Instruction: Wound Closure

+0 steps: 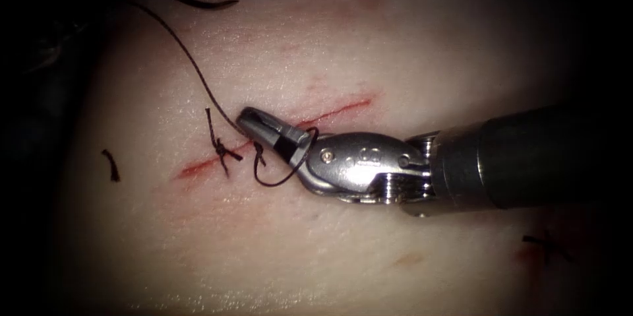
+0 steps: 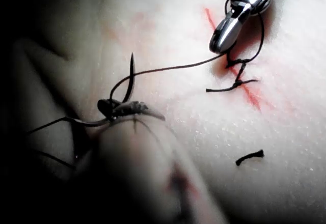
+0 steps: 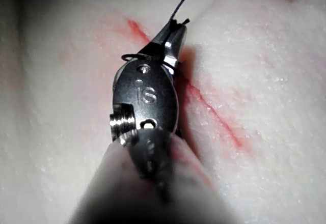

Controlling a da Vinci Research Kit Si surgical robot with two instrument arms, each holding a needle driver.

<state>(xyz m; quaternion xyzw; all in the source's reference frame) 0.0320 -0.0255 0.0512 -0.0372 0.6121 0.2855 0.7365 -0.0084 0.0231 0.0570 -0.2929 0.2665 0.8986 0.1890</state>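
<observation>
Nearest the front, on the bare tissue (image 1: 330, 263), a cut end of thread (image 1: 544, 245) lies well to the right and clear of the work. Just behind it my right tool (image 1: 258, 125) comes in low across the cut (image 1: 343, 106); its jaws are closed, and they appear to pinch the thread (image 1: 191, 59) at their very tip; a loop (image 1: 280, 179) of the same thread hangs around the closed jaws. A little left of that tip, on the cut towards its left end, sits the knot (image 1: 221, 149) with its short tails standing out; another stray snippet (image 1: 112, 165) lies off to the left, apart from everything.

From the tip the thread climbs away to the far left, where the needle (image 1: 198, 2) rests on the surface, seemingly out of the tissue and well apart from the cut. My left tool (image 2: 122, 107) is out there beside the needle's end; what it grips, if anything, I cannot tell.

I judge this to be knot-tying on a stitch already placed: a wrap on the right tool, beside a formed knot. The next move calls for keeping that loop from slipping off; the tension must be gentle and in line with the knot, so the tissue edges are not torn.
</observation>
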